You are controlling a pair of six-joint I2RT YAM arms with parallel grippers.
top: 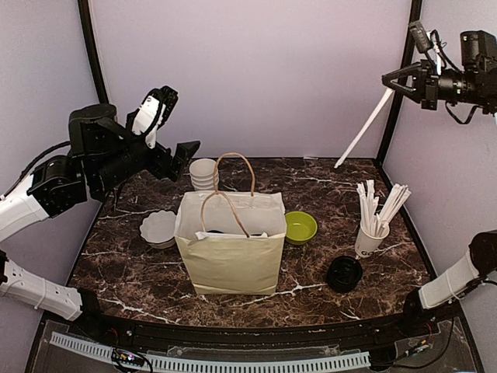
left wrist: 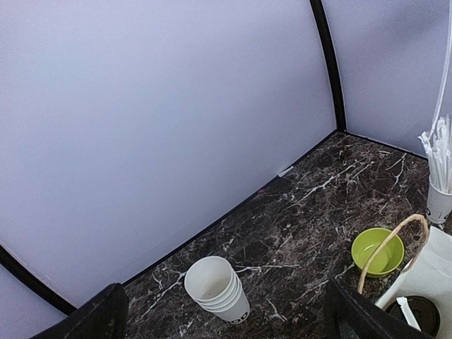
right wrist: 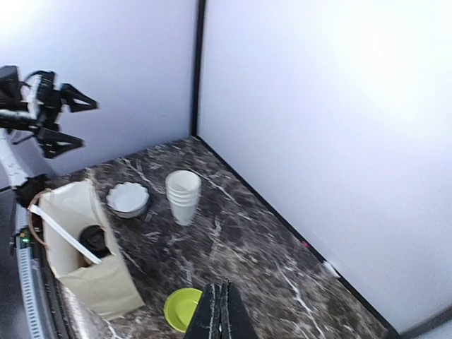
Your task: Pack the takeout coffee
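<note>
Marble table (top: 140, 272); bag (top: 233, 264) half-hides lidded cup (right wrist: 92, 239).

One black-lidded takeout coffee cup (right wrist: 92, 240) upright inside the paper bag (top: 233, 264), only its round lid showing

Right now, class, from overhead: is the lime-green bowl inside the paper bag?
No: the lime-green bowl sits on the tabletop beside the paper bag, outside it.

The cream paper bag (top: 229, 260) hides whatever sits beneath the round black plastic lid (right wrist: 92, 240) inside it. Print on the stacked white paper cups (left wrist: 215, 286) is unreadably small.
</note>
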